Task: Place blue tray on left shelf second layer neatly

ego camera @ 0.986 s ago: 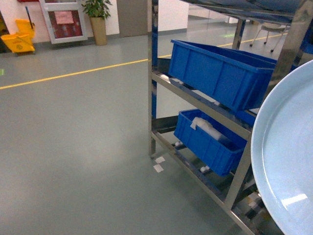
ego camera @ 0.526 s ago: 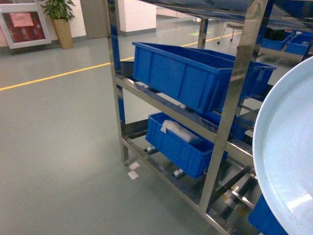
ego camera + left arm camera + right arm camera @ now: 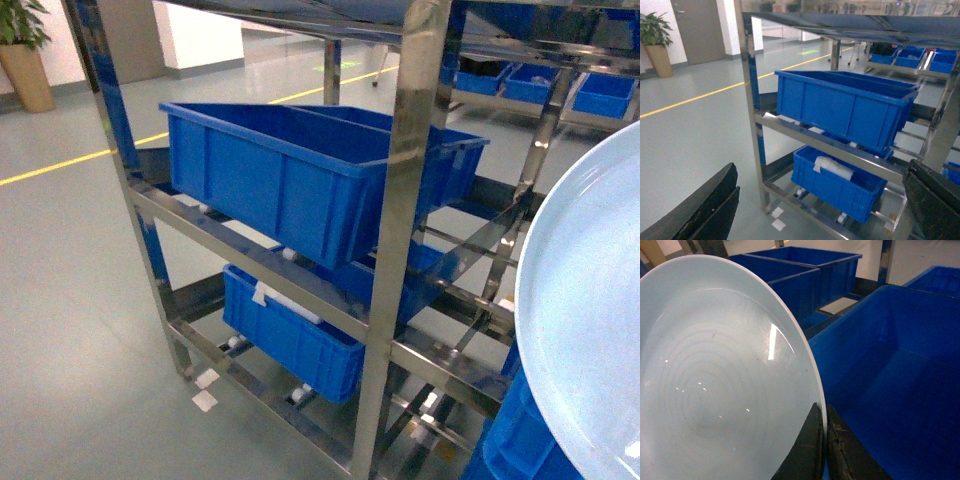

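Since the earlier frames the head view has swung so that the left shelf (image 3: 405, 200) now sits nearer and more central, and the potted plant (image 3: 22, 55) has slid to the upper left edge.

Nearest of all, the blue tray (image 3: 585, 320) fills the right edge of the head view, tilted up on its side, well apart from any shelf rail. Only the right wrist view shows how it is gripped: the right gripper (image 3: 823, 450) has its dark fingers (image 3: 807, 450) pinched on the tray's lower rim, one on each face. That same view shows a deep blue crate (image 3: 890, 370) just behind and below the tray.

The left gripper (image 3: 815, 210) stands wide, holding nothing, its two dark fingers framing the shelf in the left wrist view.

Between the tray and the second tier stands a shiny upright post (image 3: 395, 260). A large upper crate (image 3: 280, 180) occupies that tier, and a lower crate (image 3: 290, 335) with a white bundle (image 3: 832, 167) inside sits beneath. Farther off, a yellow floor line (image 3: 705, 95) crosses the grey floor, and more blue bins (image 3: 545, 85) rest behind.
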